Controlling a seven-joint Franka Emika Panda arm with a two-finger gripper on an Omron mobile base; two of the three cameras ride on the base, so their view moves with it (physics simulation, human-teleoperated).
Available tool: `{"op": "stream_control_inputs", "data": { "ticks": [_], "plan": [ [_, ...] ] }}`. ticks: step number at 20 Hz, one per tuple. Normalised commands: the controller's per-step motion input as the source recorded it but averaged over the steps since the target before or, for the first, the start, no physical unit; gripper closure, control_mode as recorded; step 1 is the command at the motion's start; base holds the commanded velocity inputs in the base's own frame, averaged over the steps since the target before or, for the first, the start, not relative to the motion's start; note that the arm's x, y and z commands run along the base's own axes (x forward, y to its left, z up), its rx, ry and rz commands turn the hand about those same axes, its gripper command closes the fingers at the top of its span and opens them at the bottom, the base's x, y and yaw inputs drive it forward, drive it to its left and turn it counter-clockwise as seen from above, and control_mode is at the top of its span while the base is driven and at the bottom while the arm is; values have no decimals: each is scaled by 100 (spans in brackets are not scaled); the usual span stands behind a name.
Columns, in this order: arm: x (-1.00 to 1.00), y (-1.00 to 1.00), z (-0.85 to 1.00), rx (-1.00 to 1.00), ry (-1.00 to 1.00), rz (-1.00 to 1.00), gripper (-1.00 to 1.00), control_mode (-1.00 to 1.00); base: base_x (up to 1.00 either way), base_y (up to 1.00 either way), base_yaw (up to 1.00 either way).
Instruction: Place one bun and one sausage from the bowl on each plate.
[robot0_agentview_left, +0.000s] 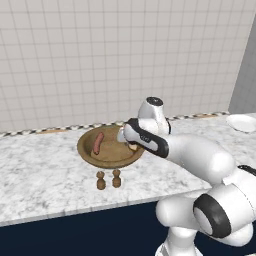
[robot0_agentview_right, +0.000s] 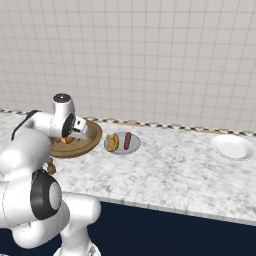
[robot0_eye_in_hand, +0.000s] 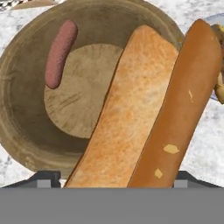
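pincer (robot0_eye_in_hand: 112, 181) low over the wooden bowl (robot0_agentview_left: 86, 150), jaws set wide with a bun (robot0_eye_in_hand: 127, 113) standing lengthwise between the two finger tips; actual contact with the bun hard to tell, since the tips barely peek out at either side of it. bun seen close in the hand view, pale split face beside a darker golden crust, lying across the bowl's near rim. one sausage (robot0_agentview_left: 98, 143) resting on the far left side of the bowl's floor, apart from the bun. in the right base view, a pale grey plate (robot0_agentview_right: 134, 147) just beside the bowl on the marble worktop (robot0_agentview_right: 175, 175), already carrying a second bun (robot0_agentview_right: 113, 142) and a second sausage (robot0_agentview_right: 127, 140) side by side. white plate (robot0_agentview_right: 233, 147) well apart at the far right, bare. two small brown shakers (robot0_agentview_left: 108, 179) standing on the worktop just in front of the bowl.
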Motion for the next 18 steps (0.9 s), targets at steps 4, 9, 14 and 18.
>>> {"op": "stream_control_inputs", "data": {
  "ticks": [4,9,14,18],
  "plan": [
    [-32,-97,34,-3,0,5,100,-100,0,0,0],
    [-14,-81,11,-2,0,6,100,-100,0,0,0],
    [0,-13,2,-1,0,1,100,100,-18,-65,3],
    [0,0,0,0,0,0,100,100,-33,-94,0]
  ]
}}
